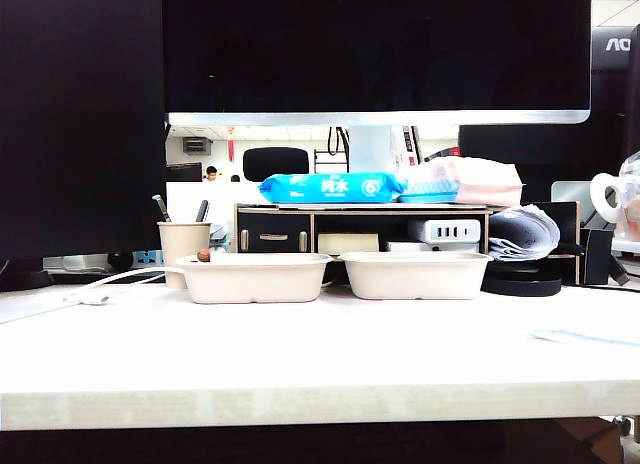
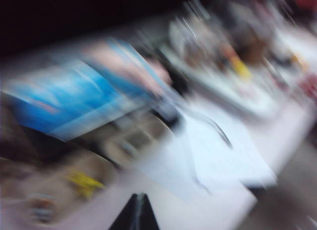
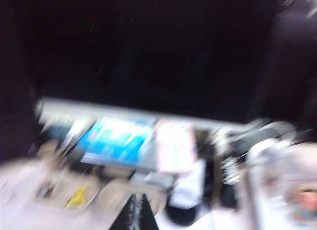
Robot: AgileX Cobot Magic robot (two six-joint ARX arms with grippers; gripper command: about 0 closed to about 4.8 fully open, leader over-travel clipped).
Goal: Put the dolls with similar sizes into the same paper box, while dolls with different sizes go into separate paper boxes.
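Two shallow beige pulp trays [image 1: 253, 277] [image 1: 415, 274] stood side by side on the white table [image 1: 300, 354] — I saw both tools, left [image 2: 137, 202] and right [image 3: 134, 202], closed, empty, raised in blurred wrist views.

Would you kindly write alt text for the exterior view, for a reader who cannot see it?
Two shallow beige paper boxes, left and right, sit side by side on a white table, with no arm or end effector in view. Behind them are a beige pen cup, a dark desk shelf carrying a blue wipes pack, and a large dark monitor.
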